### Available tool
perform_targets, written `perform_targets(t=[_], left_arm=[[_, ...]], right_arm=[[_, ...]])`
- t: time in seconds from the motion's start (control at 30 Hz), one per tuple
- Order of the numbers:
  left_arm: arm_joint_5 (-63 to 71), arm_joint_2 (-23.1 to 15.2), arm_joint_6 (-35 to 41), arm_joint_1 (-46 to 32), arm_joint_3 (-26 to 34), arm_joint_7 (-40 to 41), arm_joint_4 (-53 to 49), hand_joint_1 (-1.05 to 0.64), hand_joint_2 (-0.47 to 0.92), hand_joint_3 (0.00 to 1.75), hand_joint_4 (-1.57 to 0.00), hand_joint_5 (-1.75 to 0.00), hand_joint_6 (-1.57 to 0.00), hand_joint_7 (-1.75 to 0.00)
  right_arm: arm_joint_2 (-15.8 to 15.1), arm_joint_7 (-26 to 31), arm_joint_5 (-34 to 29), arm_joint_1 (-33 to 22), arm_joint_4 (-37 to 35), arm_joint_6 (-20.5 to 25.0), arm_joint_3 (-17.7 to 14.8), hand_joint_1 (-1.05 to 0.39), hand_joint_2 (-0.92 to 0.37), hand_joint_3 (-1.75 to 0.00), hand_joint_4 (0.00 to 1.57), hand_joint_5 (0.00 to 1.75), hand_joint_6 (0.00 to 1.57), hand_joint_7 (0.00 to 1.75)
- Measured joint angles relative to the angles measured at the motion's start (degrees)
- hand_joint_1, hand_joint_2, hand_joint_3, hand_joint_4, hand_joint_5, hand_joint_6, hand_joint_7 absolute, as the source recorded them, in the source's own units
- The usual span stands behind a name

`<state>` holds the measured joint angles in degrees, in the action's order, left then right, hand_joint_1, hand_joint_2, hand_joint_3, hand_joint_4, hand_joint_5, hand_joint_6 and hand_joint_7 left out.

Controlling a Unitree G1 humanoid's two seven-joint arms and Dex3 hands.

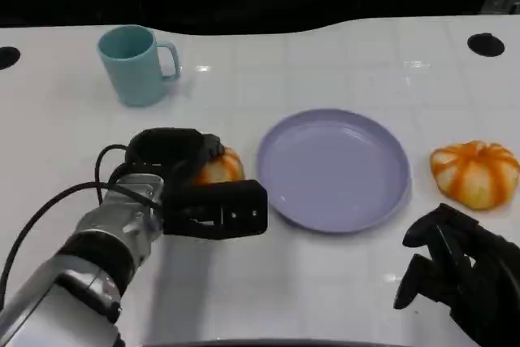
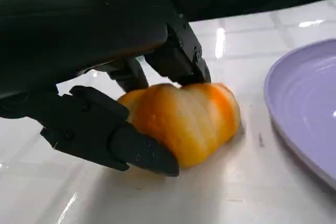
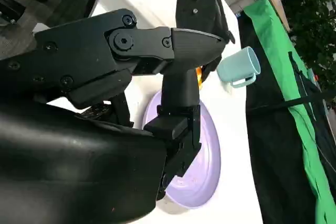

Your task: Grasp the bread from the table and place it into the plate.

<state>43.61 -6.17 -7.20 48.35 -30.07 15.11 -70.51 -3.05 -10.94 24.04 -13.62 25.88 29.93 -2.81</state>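
The tabletop (image 1: 325, 282) is white and glossy, scored with a faint grid of seams, with a dark round hole near each far corner. Near its middle sits the plate (image 1: 337, 170) — round, shallow, smooth lilac, a soft sheen on its rim. The left hand (image 1: 191, 184), hard black segmented shells on a silver forearm with a looping black cable, lies just beside the plate's left rim, toward the near left of the tabletop. Its fingers (image 2: 113, 135) are closing around the bread (image 2: 184, 121), a rounded, ribbed orange-and-cream bun with a shiny crust resting on the table; one finger lies along the front of the bun and others come down over its top, so from the head camera much of the bun is covered. The right hand (image 1: 459, 274) is at the near right corner, fingers curled inward with nothing visible in them — partly cut off by the frame. A second bun (image 1: 475, 172), striped orange and pale, sits by the right edge, apart from the plate. A matte teal mug (image 1: 136, 64) with a handle stands toward the far left.
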Motion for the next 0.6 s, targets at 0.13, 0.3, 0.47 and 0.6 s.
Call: perform_targets(t=[0.13,0.3,0.47,0.6], left_arm=[[0.1,-0.2,-0.4,-0.1,-0.1,3.2,-0.2,-0.27,0.92,0.29,-0.78,-1.75,-0.78,-0.96],[0.1,-0.3,-0.3,-0.1,-0.2,3.6,-0.3,-0.24,0.92,0.32,-0.81,-1.75,-0.67,-1.49],[-2.7,-0.3,0.6,-0.1,2.3,5.1,-0.2,-0.23,0.92,0.23,-0.82,-1.75,-0.87,-0.53],[-4.9,-0.2,1.7,0.0,3.9,5.5,0.3,-0.19,0.92,0.24,-0.86,-1.75,-0.81,-0.96]], right_arm=[[0.0,0.0,0.0,0.0,0.2,0.1,0.0,-0.46,-0.92,-0.38,0.63,1.75,0.48,1.61],[-0.1,0.0,0.0,0.0,0.2,0.1,0.0,-0.45,-0.92,-0.38,0.62,1.75,0.48,1.61],[0.0,0.0,0.0,0.0,0.2,0.1,0.0,-0.45,-0.92,-0.38,0.62,1.75,0.48,1.61],[0.0,0.0,0.0,0.0,0.2,0.1,-0.1,-0.45,-0.92,-0.38,0.62,1.75,0.48,1.61]])
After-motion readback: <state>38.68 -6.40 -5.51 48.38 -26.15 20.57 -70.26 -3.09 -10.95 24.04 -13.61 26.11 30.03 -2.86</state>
